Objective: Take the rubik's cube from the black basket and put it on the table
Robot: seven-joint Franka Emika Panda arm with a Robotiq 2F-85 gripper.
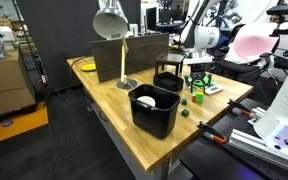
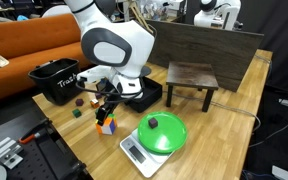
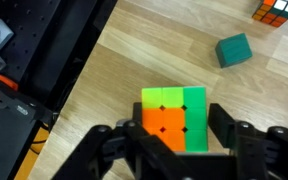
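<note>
Placement is the step in hand, as I judge it. The rubik's cube is out of the black basket and sits between the fingers of your gripper, which are opening from two opposite sides. Its green and orange squares face the wrist camera. Its underside rests on the table.

Reading the wrist view from the left, the table edge and the dark drop beyond it lie close on that side. Keep the cube flat on the wood, and part the fingers clear of it before you lift. Further right lies a green block, and a second cube sits at the top corner. Both are apart from yours, so leave them undisturbed as you lift away.

For the containers, the large black bin stands furthest left in an exterior view, and an exterior view shows a white object inside it. Next comes the black basket, largely hidden behind the arm. Its inside reads dark, and I cannot tell whether anything lies in it. Rightmost is a green bowl on a scale, and a small dark block lies in it.
</note>
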